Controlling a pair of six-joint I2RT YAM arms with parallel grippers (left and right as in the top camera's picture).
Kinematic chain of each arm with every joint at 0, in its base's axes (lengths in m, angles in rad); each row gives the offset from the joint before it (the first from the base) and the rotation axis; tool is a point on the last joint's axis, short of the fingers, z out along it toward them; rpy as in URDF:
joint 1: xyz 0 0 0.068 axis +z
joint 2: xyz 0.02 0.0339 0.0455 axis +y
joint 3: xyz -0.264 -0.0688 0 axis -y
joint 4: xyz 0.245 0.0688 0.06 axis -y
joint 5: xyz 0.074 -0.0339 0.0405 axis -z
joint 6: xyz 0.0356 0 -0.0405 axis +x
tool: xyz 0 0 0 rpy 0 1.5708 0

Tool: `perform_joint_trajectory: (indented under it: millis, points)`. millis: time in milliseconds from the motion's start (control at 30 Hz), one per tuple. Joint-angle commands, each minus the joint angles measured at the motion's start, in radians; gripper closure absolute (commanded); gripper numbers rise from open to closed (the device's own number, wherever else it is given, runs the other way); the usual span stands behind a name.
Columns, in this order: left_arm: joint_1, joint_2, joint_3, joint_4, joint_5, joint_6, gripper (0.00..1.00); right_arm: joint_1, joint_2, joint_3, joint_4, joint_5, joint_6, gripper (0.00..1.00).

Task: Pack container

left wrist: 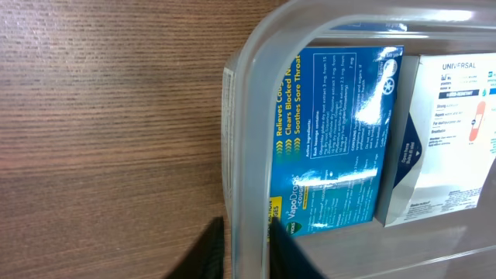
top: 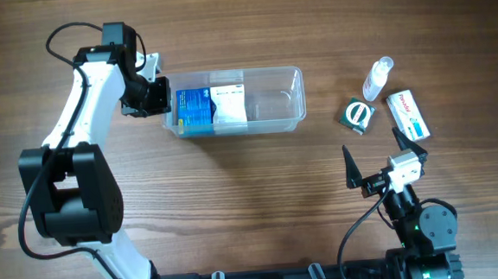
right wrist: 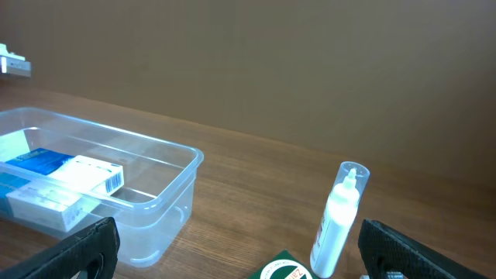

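The clear plastic container (top: 273,103) lies at table centre and holds a blue box (top: 193,108) and a white box (top: 229,104) in its left half. My left gripper (top: 165,97) is shut on the container's left wall; in the left wrist view its fingers (left wrist: 244,252) pinch the rim (left wrist: 256,93), one inside, one outside, beside the blue box (left wrist: 333,139) and white box (left wrist: 449,139). My right gripper (top: 380,162) is open and empty near the front right. The right wrist view shows the container (right wrist: 155,178).
At the right lie a small clear bottle (top: 378,78), a green box (top: 357,115) and a white-red box (top: 409,114). The bottle (right wrist: 337,221) and green box (right wrist: 283,269) stand between my right fingers' view.
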Motion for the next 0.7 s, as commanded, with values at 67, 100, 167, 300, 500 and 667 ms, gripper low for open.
perform_joint_trajectory:
  millis: [67,100,167,300,500,667]
  points:
    - [0.004,0.005,-0.005,-0.002,-0.006,0.005,0.6,-0.004,-0.003,-0.002,0.004,-0.014,-0.009,0.0]
    - [0.004,0.003,-0.005,-0.003,-0.005,0.005,0.57,-0.004,-0.003,-0.002,0.004,-0.014,-0.009,0.0]
    - [0.004,0.001,-0.005,-0.003,-0.005,0.005,0.5,-0.004,-0.003,-0.002,0.004,-0.014,-0.01,0.0]
    - [0.004,-0.02,-0.005,0.005,-0.005,0.005,0.45,-0.004,-0.003,-0.002,0.004,-0.014,-0.009,0.0]
    - [0.007,-0.091,0.031,0.014,-0.005,0.004,0.44,-0.004,-0.003,-0.002,0.004,-0.014,-0.01,0.0]
    - [0.053,-0.166,0.037,0.072,-0.009,-0.123,0.0,-0.004,-0.003,-0.002,0.004,-0.014,-0.009,0.0]
